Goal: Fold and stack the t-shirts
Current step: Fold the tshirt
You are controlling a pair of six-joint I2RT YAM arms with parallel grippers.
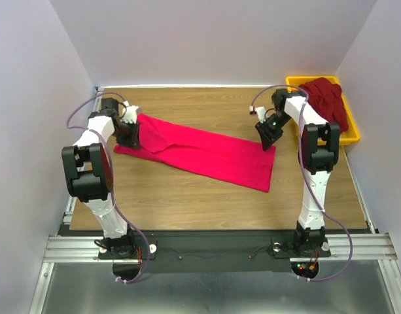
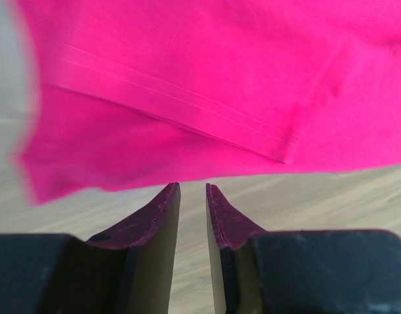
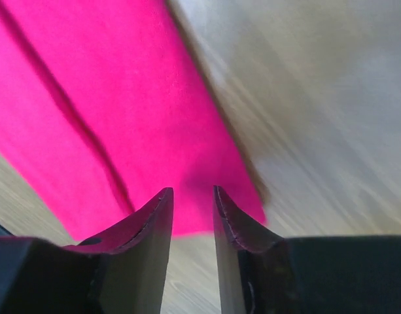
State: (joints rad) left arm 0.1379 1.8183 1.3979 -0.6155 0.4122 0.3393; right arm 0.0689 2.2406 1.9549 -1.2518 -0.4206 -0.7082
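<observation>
A bright crimson-pink t-shirt (image 1: 207, 154) lies flat on the wooden table (image 1: 187, 203), folded into a long band that runs at a slant from the far left down toward the near right. A sleeve is flopped over the cloth near its left end, leaving a raised fold there.

The left gripper (image 1: 130, 131) sits right at that left end of the shirt. From its own wrist camera the two dark fingers (image 2: 157, 216) stand a narrow slit apart with only bare wood showing between them. Their tips stop just short of the shirt's edge, and a stitched hem crosses the cloth above them. It holds nothing.

The right gripper (image 1: 269, 139) hangs over the far right corner of the same shirt. Its wrist camera shows the jaws parted by a small gap, tips over the corner of the pink cloth where it meets the table, and no cloth is pinched between them. A dark crease runs down the fabric on the left side of that view, and the table beyond is blurred.

Off at the far right corner of the table a dark maroon t-shirt (image 1: 326, 98) is heaped, crumpled, in a yellow tray (image 1: 296, 81), well apart from the pink one
</observation>
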